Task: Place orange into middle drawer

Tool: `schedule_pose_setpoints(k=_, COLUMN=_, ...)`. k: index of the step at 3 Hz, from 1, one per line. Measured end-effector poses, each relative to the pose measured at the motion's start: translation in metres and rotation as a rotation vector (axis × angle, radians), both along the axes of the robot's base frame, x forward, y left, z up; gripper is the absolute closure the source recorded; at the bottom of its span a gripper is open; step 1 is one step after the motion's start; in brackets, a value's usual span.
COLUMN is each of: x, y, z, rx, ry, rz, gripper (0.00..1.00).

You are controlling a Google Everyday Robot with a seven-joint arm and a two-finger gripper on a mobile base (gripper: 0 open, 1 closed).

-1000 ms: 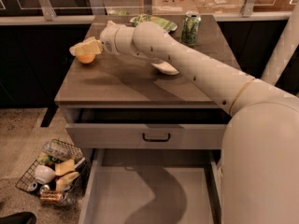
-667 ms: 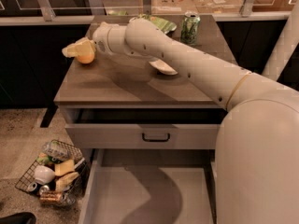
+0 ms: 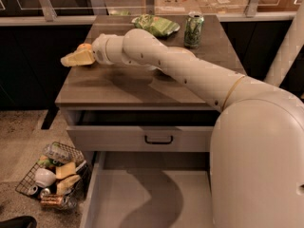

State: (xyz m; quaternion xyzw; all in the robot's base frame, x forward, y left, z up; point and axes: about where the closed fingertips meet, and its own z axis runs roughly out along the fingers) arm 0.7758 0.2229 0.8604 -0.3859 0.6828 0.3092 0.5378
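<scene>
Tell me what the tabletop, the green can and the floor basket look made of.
The tabletop: probably wood or wood-look laminate, matte, with faint grain. The green can: likely aluminium, with a glinting top rim. The basket: thin metal wire in an open mesh. The gripper is at the tabletop's left edge, by the orange.

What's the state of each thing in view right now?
gripper: at the left edge of the counter, jaws open at the orange
orange: not held, on the counter
middle drawer: pulled open
upper drawer: slightly pulled out
can: upright on the counter
bag: lying flat on the counter
basket: on the floor, full
</scene>
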Motion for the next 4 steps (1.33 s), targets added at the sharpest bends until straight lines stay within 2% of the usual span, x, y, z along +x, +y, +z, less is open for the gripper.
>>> schedule_pose_setpoints(k=1, x=0.0012, y=0.0033, z=-0.015, rx=0.002, ry=0.022, rz=-0.002, gripper=0.0)
schedule_pose_setpoints(k=2, x=0.0012, y=0.0009, z=-0.0237, rx=-0.017, ry=0.029, rz=-0.013, gripper=0.18)
schedule_pose_setpoints(k=4, x=-0.0006, y=0.006, z=-0.0248, rx=-0.016, ry=0.031, rz=-0.005, gripper=0.64)
